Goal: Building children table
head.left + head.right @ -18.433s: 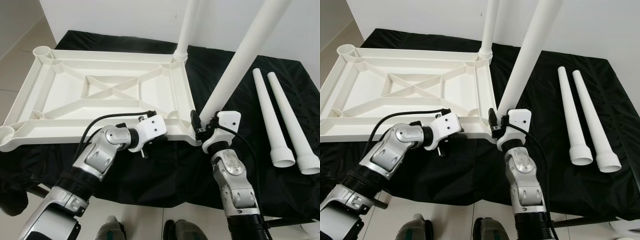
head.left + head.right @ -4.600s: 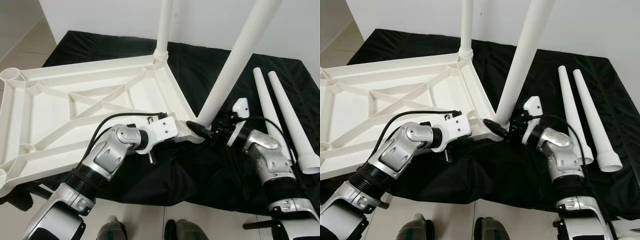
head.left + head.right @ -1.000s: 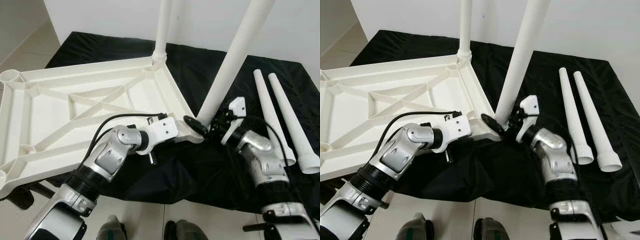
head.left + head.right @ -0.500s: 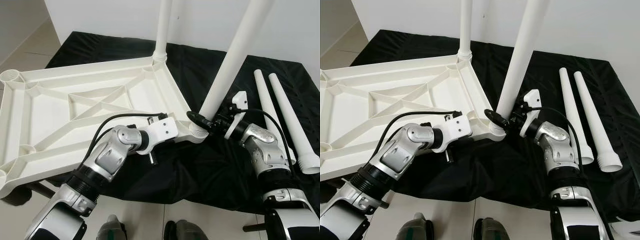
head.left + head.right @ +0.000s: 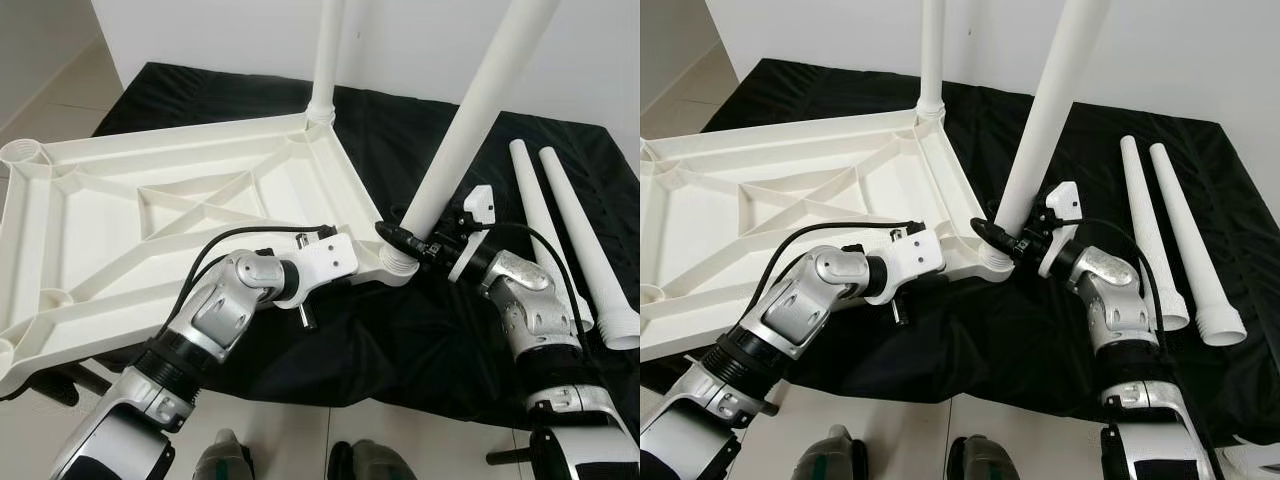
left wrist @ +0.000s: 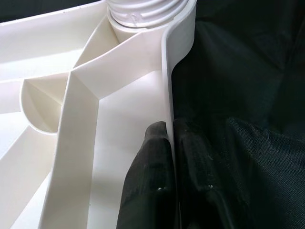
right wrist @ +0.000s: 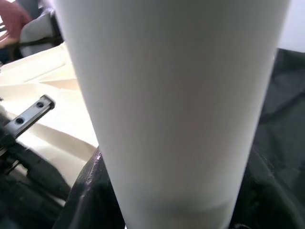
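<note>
on the black-draped counter (image 5: 470, 330) the white tabletop (image 5: 150, 210) lies upside down. the left pincer (image 6: 169, 157) is clamped on its near rim, beside the corner socket. the right pincer (image 5: 405, 240) grips the base of a leaning table leg (image 5: 465, 125) at that corner. two spare legs (image 5: 565, 235) lie right.

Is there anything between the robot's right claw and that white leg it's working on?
Nothing visible. The right gripper is already closed around the base of the white leg, which stands in the corner socket of the upturned tabletop. The left gripper pinches the tabletop's rim beside that socket.
</note>
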### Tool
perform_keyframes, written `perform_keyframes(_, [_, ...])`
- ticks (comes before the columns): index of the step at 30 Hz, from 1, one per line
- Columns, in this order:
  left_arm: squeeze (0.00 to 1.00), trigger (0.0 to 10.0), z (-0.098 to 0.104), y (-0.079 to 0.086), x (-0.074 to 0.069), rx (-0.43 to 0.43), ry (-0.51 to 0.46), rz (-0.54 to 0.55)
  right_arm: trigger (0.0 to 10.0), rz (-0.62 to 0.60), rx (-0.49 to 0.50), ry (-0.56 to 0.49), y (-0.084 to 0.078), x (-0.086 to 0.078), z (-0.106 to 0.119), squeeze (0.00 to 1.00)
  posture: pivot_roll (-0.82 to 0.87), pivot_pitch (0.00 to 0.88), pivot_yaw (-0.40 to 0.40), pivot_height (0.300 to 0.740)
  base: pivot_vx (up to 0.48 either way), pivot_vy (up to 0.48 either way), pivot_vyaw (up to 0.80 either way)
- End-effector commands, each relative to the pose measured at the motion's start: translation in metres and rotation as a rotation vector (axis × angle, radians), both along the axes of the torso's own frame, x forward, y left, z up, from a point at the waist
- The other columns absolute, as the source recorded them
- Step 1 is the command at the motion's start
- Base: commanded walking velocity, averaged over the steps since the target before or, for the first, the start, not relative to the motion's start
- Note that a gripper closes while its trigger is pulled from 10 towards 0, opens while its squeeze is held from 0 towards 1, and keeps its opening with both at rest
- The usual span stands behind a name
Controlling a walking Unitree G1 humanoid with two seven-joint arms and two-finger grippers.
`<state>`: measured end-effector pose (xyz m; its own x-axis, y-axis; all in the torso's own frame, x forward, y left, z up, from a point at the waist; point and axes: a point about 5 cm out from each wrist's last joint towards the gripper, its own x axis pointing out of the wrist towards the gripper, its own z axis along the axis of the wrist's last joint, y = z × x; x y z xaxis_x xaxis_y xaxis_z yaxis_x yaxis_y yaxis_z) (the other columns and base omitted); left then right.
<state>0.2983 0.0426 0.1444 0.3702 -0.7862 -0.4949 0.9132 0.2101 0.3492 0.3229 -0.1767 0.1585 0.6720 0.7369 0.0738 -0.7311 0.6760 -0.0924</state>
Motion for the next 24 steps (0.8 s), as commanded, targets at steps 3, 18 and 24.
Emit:
perform_keyframes(3, [0.00,10.0,0.012,-0.004,0.002,-0.036,-0.064,0.008,10.0,-0.074,0.082,0.004,0.003,-0.004,0.000,0.00,-0.02,0.047,-0.059,0.740,0.000,0.000,0.00])
perform_keyframes(18, [0.00,10.0,0.010,-0.005,-0.001,-0.036,-0.032,-0.002,10.0,-0.086,0.085,0.017,0.010,-0.013,-0.002,0.00,-0.03,0.060,-0.054,0.740,0.000,0.000,0.00])
perform_keyframes(24, [0.00,10.0,0.006,-0.002,0.000,-0.005,-0.016,0.011,10.0,-0.092,0.081,0.015,0.009,-0.013,-0.001,0.00,-0.02,0.064,-0.053,0.740,0.000,0.000,0.00])
